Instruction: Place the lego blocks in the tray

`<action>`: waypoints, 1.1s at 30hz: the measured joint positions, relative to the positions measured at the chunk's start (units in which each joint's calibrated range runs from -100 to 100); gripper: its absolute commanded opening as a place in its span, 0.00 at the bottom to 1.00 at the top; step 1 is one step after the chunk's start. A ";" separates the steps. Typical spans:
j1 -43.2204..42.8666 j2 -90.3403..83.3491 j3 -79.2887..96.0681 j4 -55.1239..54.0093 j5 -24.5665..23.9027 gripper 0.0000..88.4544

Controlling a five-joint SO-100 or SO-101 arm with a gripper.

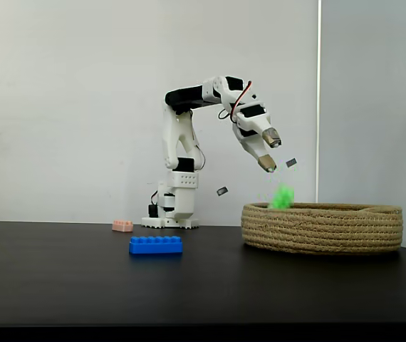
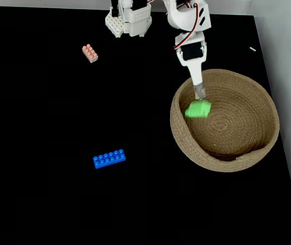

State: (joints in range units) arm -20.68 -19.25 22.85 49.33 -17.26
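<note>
- I am hanging my gripper [image 1: 274, 150] above the near-arm edge of the tray [image 1: 323, 229], with my two fingers spread apart and gripping nothing.
- The green brick [image 1: 282, 197] is showing as a blurred patch just below my fingertips, right at rim level in the side-on fixed view; I am judging that it is falling free of me, since nothing of mine is touching it.
- From above, the green brick [image 2: 198, 108] is lying over the inner slope of the tray [image 2: 265, 145], close to the wall on the arm's side, not over the middle.
- What is worrying me: so near the rim, the brick could strike the coiled rope, bounce, and tip back out onto the black table [image 2: 43, 204].
- My lower fingertip is sitting close over the wall too, so dipping as I pull away could catch the rope and drag the whole basket.
- The blue brick [image 2: 109, 158] is waiting flat on the table, well apart from the tray, and the pink-orange brick [image 2: 90, 53] is lying near my base [image 2: 127, 23].
- Two of three are not yet in, so I am reckoning the job is about a third done if this one is landing inside.
</note>
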 measured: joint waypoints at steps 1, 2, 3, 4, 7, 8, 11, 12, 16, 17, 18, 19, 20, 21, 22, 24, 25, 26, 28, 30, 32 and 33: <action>0.33 0.08 1.06 -1.22 -0.20 0.36; 0.33 0.08 1.77 -2.27 -0.34 0.35; 0.33 0.08 2.30 -3.00 -0.39 0.34; 0.16 0.08 2.56 -3.17 -0.44 0.34; 1.30 0.08 2.65 0.16 -0.49 0.30; 2.61 0.08 2.65 2.27 -0.44 0.29; 8.88 0.08 2.65 8.04 0.88 0.29; 11.56 0.08 2.65 9.34 1.86 0.30; 23.05 0.08 2.65 10.15 7.18 0.35; 25.98 0.25 2.65 9.34 8.94 0.34; 28.58 1.19 2.30 8.53 10.89 0.33; 31.03 2.63 1.41 7.80 12.55 0.33; 32.98 4.58 0.18 7.15 14.07 0.33; 34.77 6.87 -1.50 6.58 15.73 0.33; 36.24 9.25 -3.71 6.17 16.95 0.33; 38.19 14.16 -8.84 5.77 18.75 0.34; 38.76 16.28 -11.40 5.52 19.83 0.33; 39.09 18.24 -13.43 5.28 20.90 0.34; 39.17 21.37 -16.00 3.90 23.20 0.35; 38.68 24.51 -17.85 2.52 25.40 0.36; 38.52 28.41 -20.33 2.11 26.32 0.37; 38.52 30.70 -22.18 2.68 26.47 0.37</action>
State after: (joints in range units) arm 17.83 11.45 0.66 52.01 9.21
